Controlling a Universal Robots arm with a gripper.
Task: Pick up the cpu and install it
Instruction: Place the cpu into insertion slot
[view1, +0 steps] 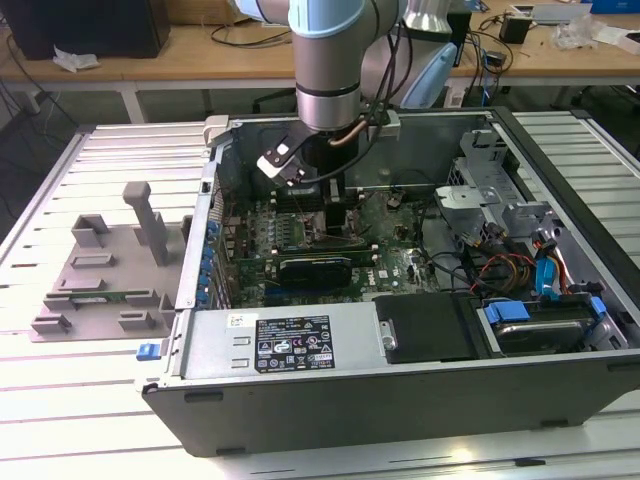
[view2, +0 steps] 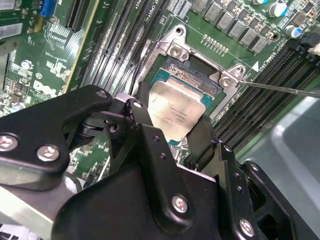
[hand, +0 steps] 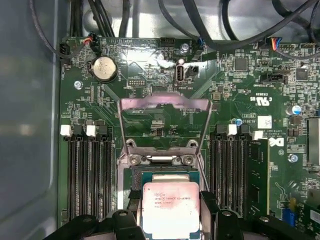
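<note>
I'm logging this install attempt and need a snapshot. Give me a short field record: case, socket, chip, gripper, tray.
case: grey computer case, side open, robot arm reaching in
socket: black square socket with metal frame, its hinged load plate swung open
cpu: small flat square chip, silver-grey metal top, at the socket; seated or not, cannot tell
gripper: black two-finger gripper, shut on the cpu
tray: grey plastic fixture tray, outside the case on the exterior view's left

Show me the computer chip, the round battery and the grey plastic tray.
chip (hand: 171, 207): first wrist view, middle of its silver top.
round battery (hand: 105, 68): first wrist view, centre of its face.
grey tray (view1: 120, 268): exterior view, bare flat base.
</note>
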